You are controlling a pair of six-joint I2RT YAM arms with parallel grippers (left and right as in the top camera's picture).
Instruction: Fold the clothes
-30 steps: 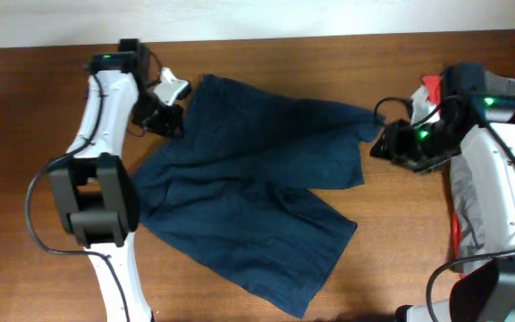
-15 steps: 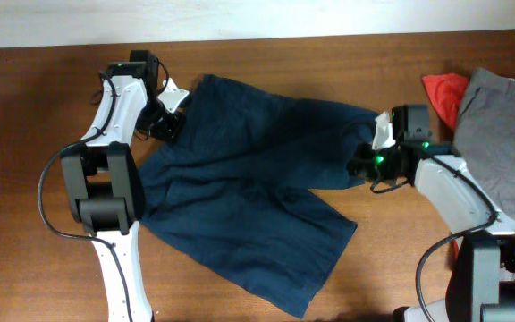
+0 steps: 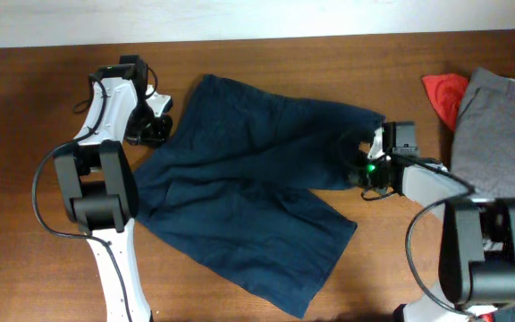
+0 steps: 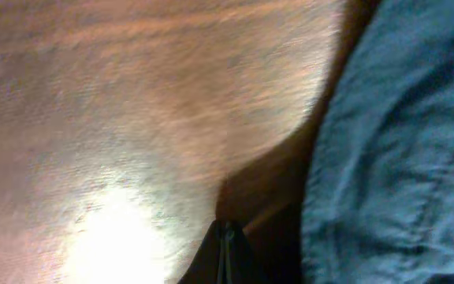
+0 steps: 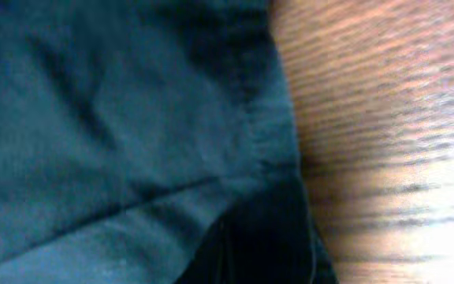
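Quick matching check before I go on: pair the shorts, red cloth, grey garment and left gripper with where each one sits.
1. shorts
2. red cloth
3. grey garment
4. left gripper

A. at the right edge of the table
B. spread across the middle
C. on the wood beside the shorts' left edge
D. peeking out at the grey garment's left

Pairs: 1-B, 2-D, 3-A, 4-C

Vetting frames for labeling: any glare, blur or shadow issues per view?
Overhead: sharp, evenly lit, shorts clear. Left wrist: blurred, bright glare patch on the table, dark shadow along the shorts' edge. Right wrist: soft focus, dark fabric fills most of it, glare on the wood lower right.
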